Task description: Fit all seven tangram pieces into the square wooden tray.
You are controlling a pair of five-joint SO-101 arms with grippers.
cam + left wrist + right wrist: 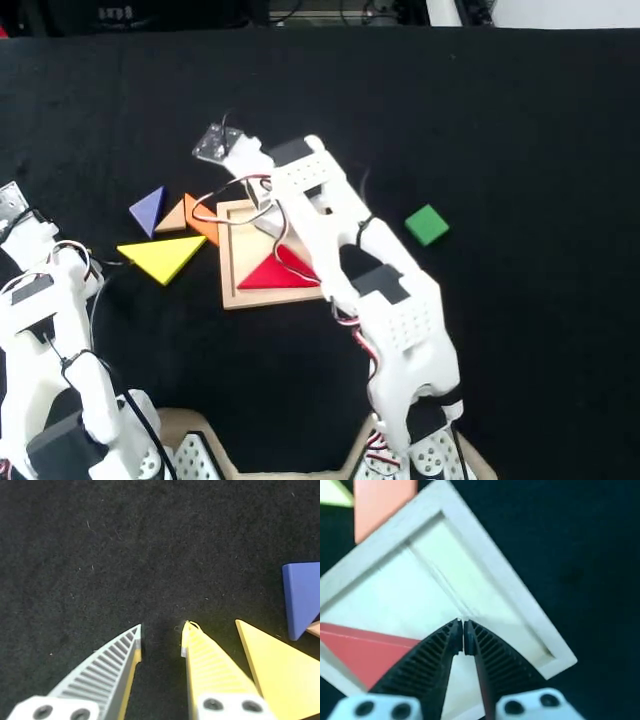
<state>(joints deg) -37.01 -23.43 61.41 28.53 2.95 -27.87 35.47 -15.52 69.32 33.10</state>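
The right gripper (464,625) had its fingers pressed together with nothing between them. Its tips were poised over the bare floor of the square wooden tray (495,575), just beside the red triangle (365,647) lying inside it. This looked like the gap between placements, with one piece seated and most waiting outside. The next move would call for picking up a loose piece. In the high view the nearest ones lay left of the tray: the orange piece (203,222) at the rim, then the tan piece (175,215) and the blue triangle (150,208) beyond it. The left gripper (162,630), fingers apart and empty, hung over the black worktop (100,555). The yellow triangle (280,670) lay just beside one of its fingers, seemingly well placed for a grasp. The green square (427,224) sat well apart, right of the tray.
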